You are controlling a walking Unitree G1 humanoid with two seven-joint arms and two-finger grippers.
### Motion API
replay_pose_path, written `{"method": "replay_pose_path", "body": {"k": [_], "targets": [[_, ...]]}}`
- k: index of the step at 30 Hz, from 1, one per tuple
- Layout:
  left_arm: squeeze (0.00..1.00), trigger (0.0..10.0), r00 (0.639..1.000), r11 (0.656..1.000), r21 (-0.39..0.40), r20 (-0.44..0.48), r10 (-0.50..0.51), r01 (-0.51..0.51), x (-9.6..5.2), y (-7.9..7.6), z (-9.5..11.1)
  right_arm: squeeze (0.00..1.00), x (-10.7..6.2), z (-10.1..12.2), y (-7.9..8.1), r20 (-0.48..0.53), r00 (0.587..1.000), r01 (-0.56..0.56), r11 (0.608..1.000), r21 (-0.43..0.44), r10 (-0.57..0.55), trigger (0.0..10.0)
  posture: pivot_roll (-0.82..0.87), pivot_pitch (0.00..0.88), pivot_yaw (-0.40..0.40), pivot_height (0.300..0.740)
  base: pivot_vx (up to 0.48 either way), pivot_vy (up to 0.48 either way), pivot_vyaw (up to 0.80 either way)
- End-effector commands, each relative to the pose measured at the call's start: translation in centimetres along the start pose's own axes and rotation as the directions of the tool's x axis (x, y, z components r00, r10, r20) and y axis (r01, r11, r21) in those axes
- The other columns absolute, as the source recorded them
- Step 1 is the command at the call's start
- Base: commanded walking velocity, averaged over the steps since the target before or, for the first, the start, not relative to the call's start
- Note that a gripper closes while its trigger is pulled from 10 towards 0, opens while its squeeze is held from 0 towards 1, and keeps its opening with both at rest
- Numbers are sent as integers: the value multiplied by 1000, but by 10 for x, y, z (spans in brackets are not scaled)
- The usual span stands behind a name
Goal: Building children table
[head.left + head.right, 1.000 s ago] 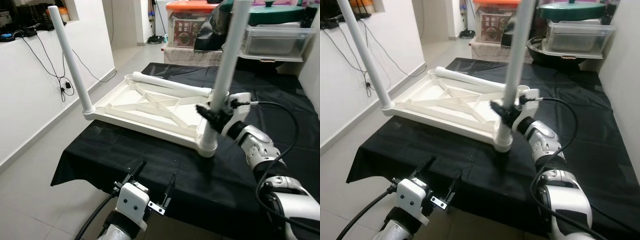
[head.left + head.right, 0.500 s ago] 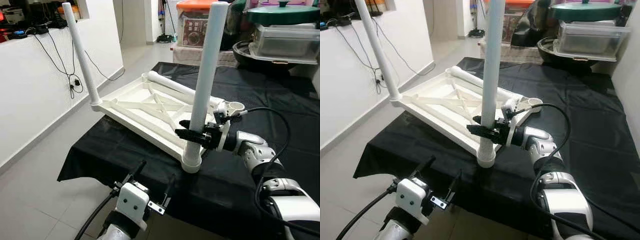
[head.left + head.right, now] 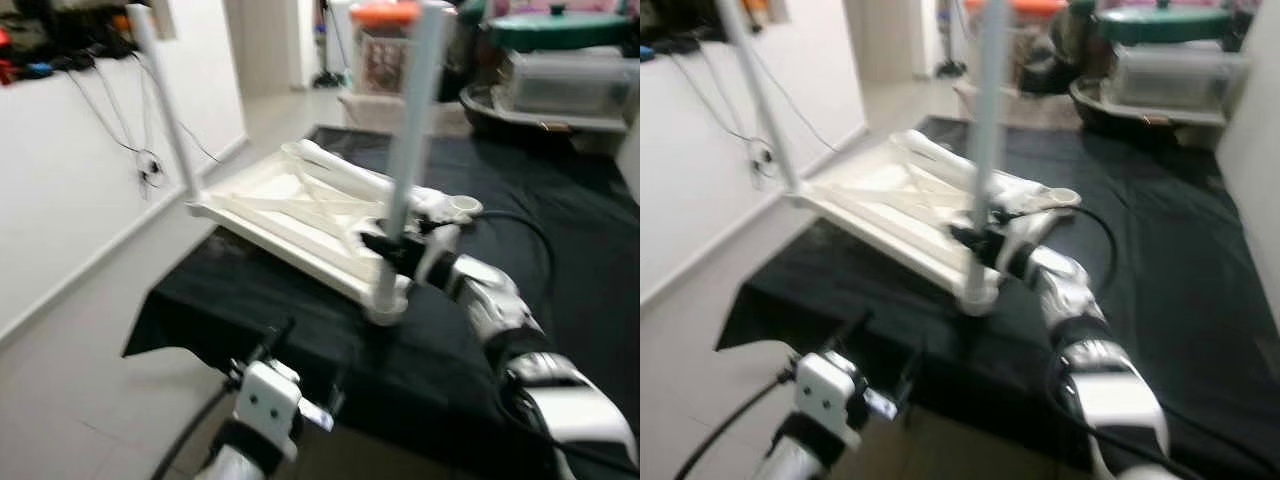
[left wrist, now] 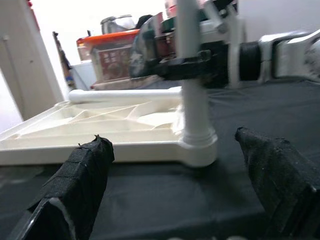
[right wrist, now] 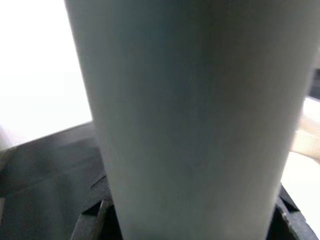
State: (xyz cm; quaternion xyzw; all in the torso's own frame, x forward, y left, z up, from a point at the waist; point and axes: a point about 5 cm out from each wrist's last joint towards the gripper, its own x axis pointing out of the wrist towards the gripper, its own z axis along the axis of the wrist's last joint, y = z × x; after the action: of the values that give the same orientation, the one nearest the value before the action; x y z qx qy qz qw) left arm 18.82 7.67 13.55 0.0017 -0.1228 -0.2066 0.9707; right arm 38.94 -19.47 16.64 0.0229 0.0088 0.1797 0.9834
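White plastic table leg (image 3: 405, 170), clamped by our right gripper (image 3: 385, 247), may tip the upturned tabletop (image 3: 285, 205) off the surface's near edge; left gripper (image 4: 175, 200) gapes wide.

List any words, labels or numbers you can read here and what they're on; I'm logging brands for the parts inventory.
No text can be read in these pictures.
The printed label on the orange-lidded box is too blurred to read.
The white tabletop and the leg gripped by the right gripper show no markings.
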Motion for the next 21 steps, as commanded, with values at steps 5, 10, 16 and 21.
{"method": "replay_pose_path", "body": {"k": [5,10,16,21], "targets": [[0,10000,1000,1000,-12,-22,-8,8,-1,-1,-4,0,-44,-25,-58,-39,682,728,683,-53,-730,0,35,0,11,740,0,0,0],[0,10000,1000,1000,-11,-22,-8,7,-1,-2,-4,0,-56,-42,-58,-123,498,862,506,-41,-858,0,33,0,14,740,0,0,0],[0,10000,1000,1000,-13,-23,-11,11,-1,-2,-4,0,-38,-36,-39,-100,544,835,549,-40,-833,10000,33,0,14,740,0,0,0],[0,10000,1000,1000,-15,-25,-11,11,-1,-3,-5,1000,-24,-21,-25,10,622,783,622,2,-783,10000,28,0,13,740,0,0,0]]}}
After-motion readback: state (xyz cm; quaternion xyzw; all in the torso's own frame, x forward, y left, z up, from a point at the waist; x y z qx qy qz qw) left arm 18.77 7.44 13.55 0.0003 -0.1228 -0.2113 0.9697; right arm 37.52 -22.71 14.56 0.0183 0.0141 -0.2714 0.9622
